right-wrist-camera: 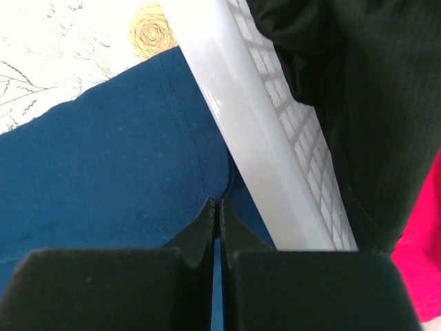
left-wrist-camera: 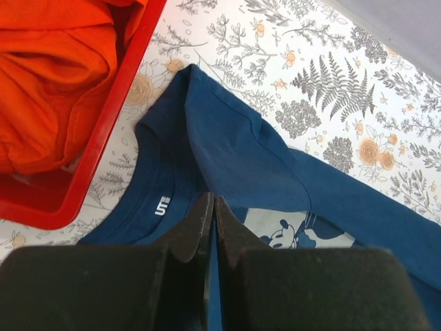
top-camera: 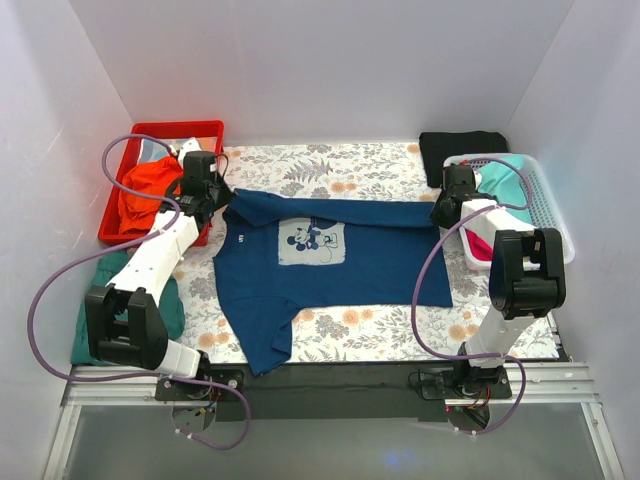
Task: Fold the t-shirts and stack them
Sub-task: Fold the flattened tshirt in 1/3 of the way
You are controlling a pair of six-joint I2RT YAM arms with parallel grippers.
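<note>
Navy t-shirt (top-camera: 330, 265) spread flat across the flowered counter (top-camera: 370, 325), collar toward the red bin (top-camera: 190, 126), hem beside the white basket (top-camera: 545, 195). Far long edge apparently turned in already; near sleeve (top-camera: 268, 345) sticking out unfolded. Left jaws shut and empty above the cloth by the collar, right jaws pinched narrow on the far hem corner. Judged early: folding barely begun, no stack visible, orange shirt (top-camera: 140, 195), turquoise shirt (top-camera: 500, 178) and black shirt (top-camera: 460, 148) waiting.
</note>
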